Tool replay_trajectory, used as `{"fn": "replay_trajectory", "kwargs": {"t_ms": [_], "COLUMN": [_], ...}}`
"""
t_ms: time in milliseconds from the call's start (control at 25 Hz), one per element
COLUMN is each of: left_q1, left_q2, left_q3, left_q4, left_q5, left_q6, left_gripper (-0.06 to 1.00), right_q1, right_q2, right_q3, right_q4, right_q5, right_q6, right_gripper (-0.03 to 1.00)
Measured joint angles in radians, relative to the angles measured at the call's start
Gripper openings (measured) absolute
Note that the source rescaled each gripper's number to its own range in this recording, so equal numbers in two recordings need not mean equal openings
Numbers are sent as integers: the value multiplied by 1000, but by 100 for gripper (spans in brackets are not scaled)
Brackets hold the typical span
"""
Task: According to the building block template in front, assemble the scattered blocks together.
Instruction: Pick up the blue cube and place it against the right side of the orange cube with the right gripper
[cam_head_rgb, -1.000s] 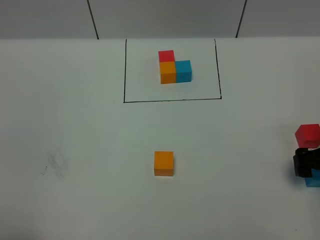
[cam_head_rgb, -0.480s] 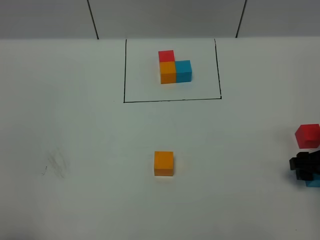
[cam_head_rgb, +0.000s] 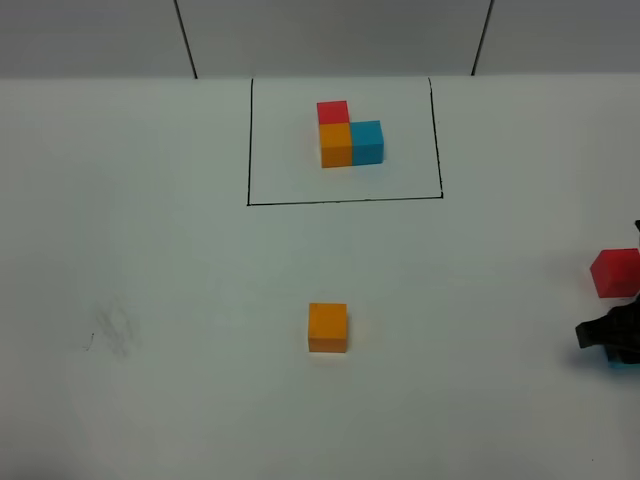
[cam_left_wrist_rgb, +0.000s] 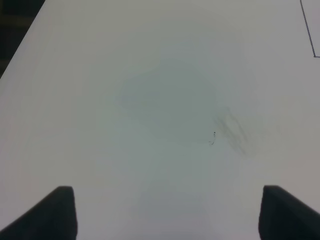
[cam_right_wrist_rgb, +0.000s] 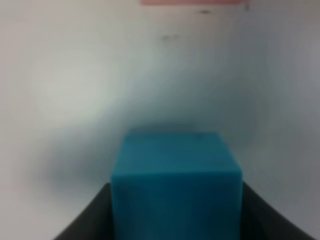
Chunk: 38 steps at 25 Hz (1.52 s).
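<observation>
The building block template (cam_head_rgb: 350, 140) is a red, orange and blue L inside a black drawn rectangle at the far middle of the table. Of the scattered blocks, the orange one (cam_head_rgb: 327, 327) lies alone mid-table and the red one (cam_head_rgb: 614, 272) sits at the right edge. Just in front of the red one is my right gripper (cam_head_rgb: 610, 335), almost covering the blue block. In the right wrist view the blue block (cam_right_wrist_rgb: 176, 185) fills the gap, with both fingers against its sides. My left gripper (cam_left_wrist_rgb: 170, 215) is open over bare table, with nothing between its fingers.
The white table (cam_head_rgb: 150, 250) carries a faint grey smudge (cam_head_rgb: 110, 330) at the left, also under the left gripper (cam_left_wrist_rgb: 230, 132). The rectangle's black line (cam_head_rgb: 345, 201) runs between the template and the orange block. Two dark seams mark the back wall.
My right gripper's fingers have closed in onto the blue block and the gripper has sunk lower over it, hiding more of it. The orange and red blocks and the left gripper have not moved.
</observation>
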Motion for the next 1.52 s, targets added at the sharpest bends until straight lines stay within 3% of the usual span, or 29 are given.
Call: {"fn": "replay_trajectory", "kwargs": {"t_ms": [120, 400, 600, 1120, 1520], "left_q1": [0, 0, 0, 0, 0], "left_q2": [0, 0, 0, 0, 0], "left_q3": [0, 0, 0, 0, 0], "left_q4": [0, 0, 0, 0, 0], "left_q5": [0, 0, 0, 0, 0], "left_q6": [0, 0, 0, -2, -2], "left_gripper": [66, 66, 66, 66, 66], "right_q1": [68, 275, 366, 525, 620], "right_q2": [-48, -7, 102, 323, 379], "right_q3": [-37, -190, -293, -504, -596], "right_q4": [61, 151, 163, 147, 138], "right_q5": [55, 167, 199, 238, 263], "right_q6": [-131, -602, -786, -982, -964], "right_gripper": [21, 21, 21, 21, 21]}}
